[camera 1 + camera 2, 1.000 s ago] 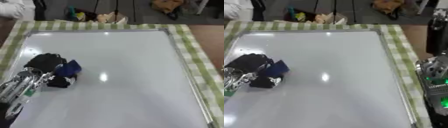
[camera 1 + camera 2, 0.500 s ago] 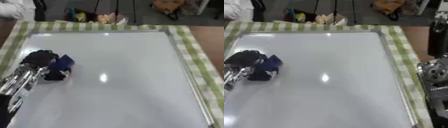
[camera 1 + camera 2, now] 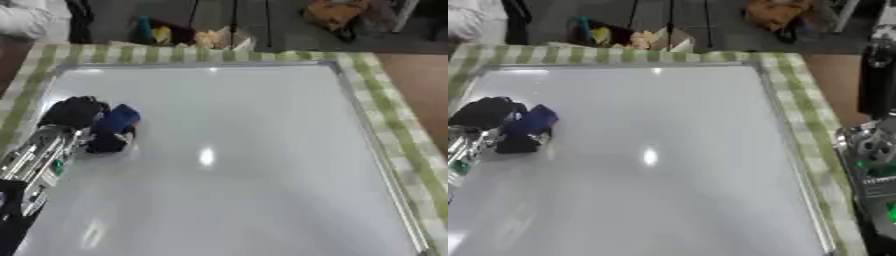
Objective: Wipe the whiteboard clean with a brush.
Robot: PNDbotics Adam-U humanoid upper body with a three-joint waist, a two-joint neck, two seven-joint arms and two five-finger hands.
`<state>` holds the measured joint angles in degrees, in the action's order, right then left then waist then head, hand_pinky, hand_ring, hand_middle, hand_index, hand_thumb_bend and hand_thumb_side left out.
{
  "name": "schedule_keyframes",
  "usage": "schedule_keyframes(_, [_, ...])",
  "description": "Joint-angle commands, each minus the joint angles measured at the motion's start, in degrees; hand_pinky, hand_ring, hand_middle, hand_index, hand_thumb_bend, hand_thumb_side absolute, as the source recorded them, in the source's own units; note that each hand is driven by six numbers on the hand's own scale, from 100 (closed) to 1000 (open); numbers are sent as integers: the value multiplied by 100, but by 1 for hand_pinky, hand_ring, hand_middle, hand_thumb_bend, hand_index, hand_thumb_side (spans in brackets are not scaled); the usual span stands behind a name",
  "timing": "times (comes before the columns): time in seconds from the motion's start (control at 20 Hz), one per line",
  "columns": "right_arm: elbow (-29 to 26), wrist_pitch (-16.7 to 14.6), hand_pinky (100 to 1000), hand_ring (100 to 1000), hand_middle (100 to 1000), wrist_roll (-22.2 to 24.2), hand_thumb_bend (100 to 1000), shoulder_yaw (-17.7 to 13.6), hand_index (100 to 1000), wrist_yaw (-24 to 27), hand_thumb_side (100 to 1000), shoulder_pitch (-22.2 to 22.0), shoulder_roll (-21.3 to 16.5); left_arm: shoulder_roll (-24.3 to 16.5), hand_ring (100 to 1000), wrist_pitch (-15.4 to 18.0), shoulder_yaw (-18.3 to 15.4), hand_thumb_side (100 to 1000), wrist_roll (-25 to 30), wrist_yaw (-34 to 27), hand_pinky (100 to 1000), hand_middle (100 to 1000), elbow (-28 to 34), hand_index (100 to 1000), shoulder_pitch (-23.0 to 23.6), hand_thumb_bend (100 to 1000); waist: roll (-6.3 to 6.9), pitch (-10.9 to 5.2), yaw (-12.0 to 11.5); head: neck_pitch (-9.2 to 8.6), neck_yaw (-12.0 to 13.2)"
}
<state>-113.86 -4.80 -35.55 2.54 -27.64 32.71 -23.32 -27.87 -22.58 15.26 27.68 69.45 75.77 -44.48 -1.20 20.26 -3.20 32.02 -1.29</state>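
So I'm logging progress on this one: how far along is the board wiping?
The whiteboard shows no marks anywhere in view, only light glare, so the erasing looks done or close to it. In hand: the left hand is curled round the blue brush, pressed on the board near its left edge. Left to do: perhaps a last pass there, then lifting the brush away. The right hand shows at the right edge of the view, beside the board.

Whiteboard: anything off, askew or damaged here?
Nothing stands out. The whiteboard lies flat on the green checked cloth, frame intact, surface showing only light glare. The left hand has its fingers curled round the blue brush, which rests on the board near its left edge.
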Motion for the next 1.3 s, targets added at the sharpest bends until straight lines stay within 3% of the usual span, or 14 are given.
schedule_keyframes(0.05, [-73,-3,810,884,716,23,100,-13,821,40,1000,43,-65,-24,380,-63,-131,770,-147,142,100,445,-394,694,-59,137,-4,-95,-1,-73,12])
schedule_keyframes(0.65, [-73,-6,811,884,717,37,100,-9,821,47,1000,57,-74,5,383,-73,-275,795,-357,-15,100,448,-914,697,-44,112,-22,-94,-15,-48,5])
schedule_keyframes(1.3, [-73,-10,813,884,716,51,100,-10,822,51,1000,50,-71,-68,397,59,-96,829,-314,-416,108,465,-602,721,3,100,-29,-112,-24,-45,16])
